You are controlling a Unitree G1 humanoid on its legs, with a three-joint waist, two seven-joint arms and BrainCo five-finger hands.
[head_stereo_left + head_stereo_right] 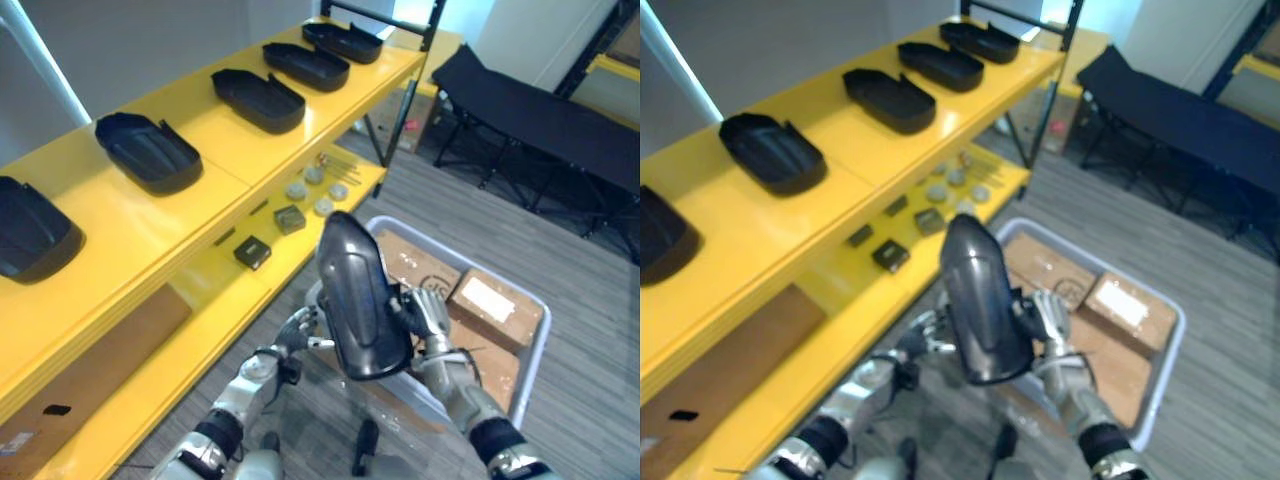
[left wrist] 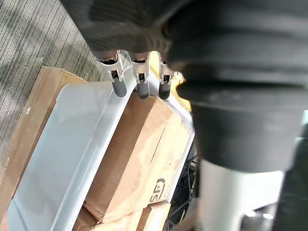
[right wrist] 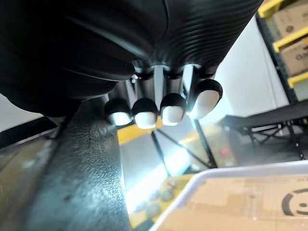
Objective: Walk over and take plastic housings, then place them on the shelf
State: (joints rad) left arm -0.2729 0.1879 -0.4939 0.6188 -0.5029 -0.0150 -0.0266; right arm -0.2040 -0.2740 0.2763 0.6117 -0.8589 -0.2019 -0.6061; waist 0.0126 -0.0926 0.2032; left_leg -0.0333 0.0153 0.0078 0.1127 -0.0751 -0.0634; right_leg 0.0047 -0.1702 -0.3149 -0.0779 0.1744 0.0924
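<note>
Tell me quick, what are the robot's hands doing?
Left hand: open, straight fingers against the plastic housing.
Right hand: shut on the plastic housing.

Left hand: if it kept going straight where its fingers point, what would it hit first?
Probably the cardboard box in the pale bin: the left hand aims at its top edge, though depth is unclear.

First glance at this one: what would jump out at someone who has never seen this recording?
The dark grey plastic housing stands out, held upright at the centre between the left hand and the right hand, with a pale bin of cardboard boxes just past it. To the left, a row of black plastic housings lies along the top of a bright yellow shelf.
</note>
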